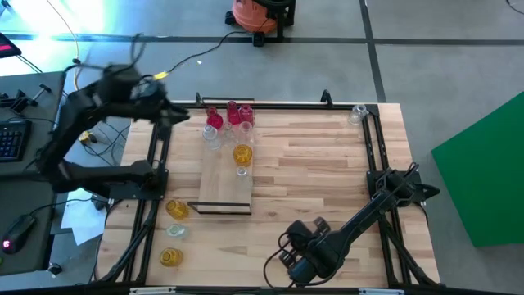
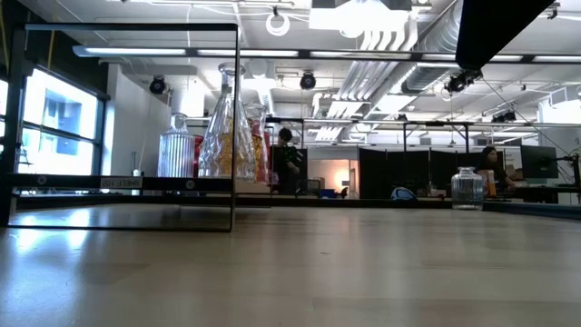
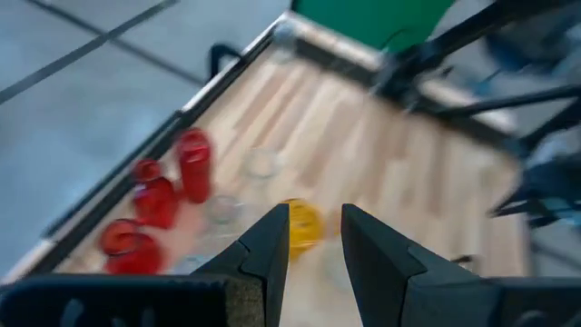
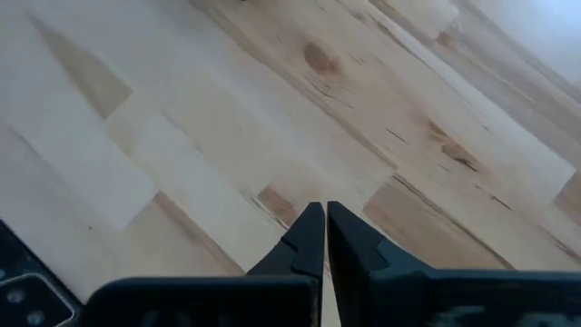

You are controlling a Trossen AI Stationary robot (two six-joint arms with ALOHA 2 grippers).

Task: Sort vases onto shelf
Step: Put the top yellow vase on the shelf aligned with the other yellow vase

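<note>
The shelf (image 1: 223, 182) is a light-wood board lying at the table's middle left, its dark strip (image 1: 219, 206) on the near end. At its far end stand red vases (image 1: 214, 120) (image 3: 193, 163), clear vases (image 1: 211, 136) and an amber vase (image 1: 242, 153) (image 3: 304, 223). Two amber vases (image 1: 178, 210) (image 1: 169, 257) and a clear one (image 1: 174, 232) stand on the table left of the shelf. Another clear vase (image 1: 357, 113) (image 2: 467, 188) stands at the far right corner. My left gripper (image 1: 180, 115) (image 3: 315, 214) hovers open and empty, above and left of the shelf's far end. My right gripper (image 1: 295, 264) (image 4: 325, 211) is shut over the bare near table.
A black metal frame (image 1: 372, 156) runs along the table's left, far and right edges. In the low view the shelf's black frame (image 2: 123, 182) stands at the left with the vases (image 2: 227, 136) behind it. Bare wood (image 1: 319, 172) lies right of the shelf.
</note>
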